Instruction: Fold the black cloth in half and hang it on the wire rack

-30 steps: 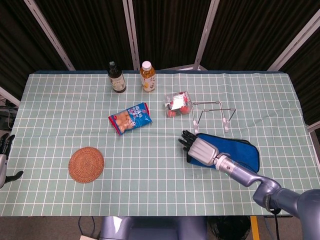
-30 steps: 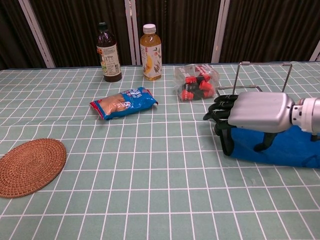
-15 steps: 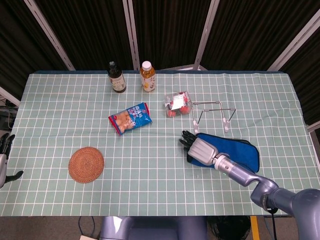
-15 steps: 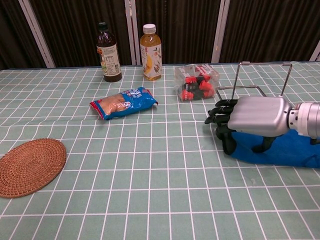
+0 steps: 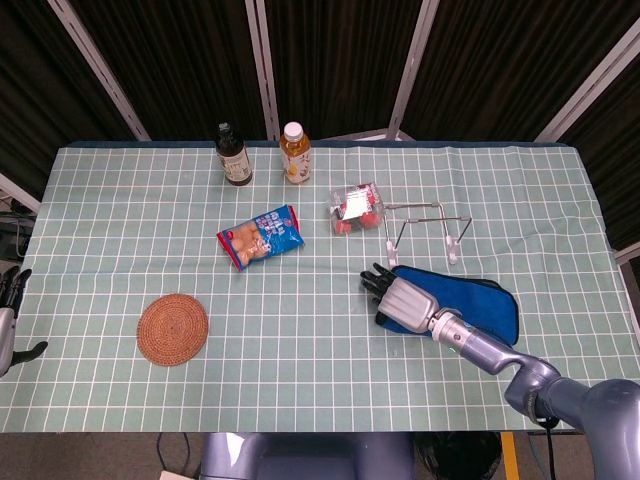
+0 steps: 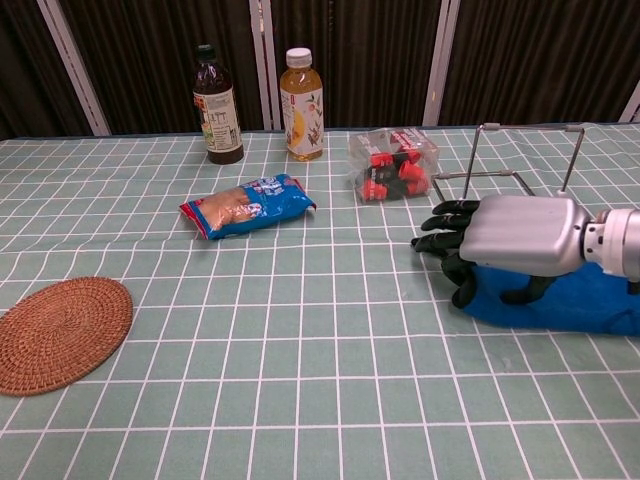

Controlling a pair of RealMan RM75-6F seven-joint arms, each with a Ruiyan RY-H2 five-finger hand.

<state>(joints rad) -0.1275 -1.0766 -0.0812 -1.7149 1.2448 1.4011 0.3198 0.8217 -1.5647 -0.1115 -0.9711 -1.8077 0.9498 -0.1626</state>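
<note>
The left hand (image 5: 10,300) sits at the far left edge, off the counter (image 5: 120,200), fingers apart and holding nothing. A woven coaster (image 6: 55,332) lies near left. A dark bottle (image 6: 218,105) and a tea bottle (image 6: 302,92) stand at the far side, a blue snack packet (image 6: 247,206) nearer. A red-candy bag (image 6: 394,163) lies just left of the wire rack (image 6: 522,150). The right hand (image 6: 505,240) rests on the cloth (image 6: 580,300) (blue in these views), fingers (image 6: 448,240) spread past its left edge; whether they grasp it cannot be told. The cloth lies flat, just near of the rack.
</note>
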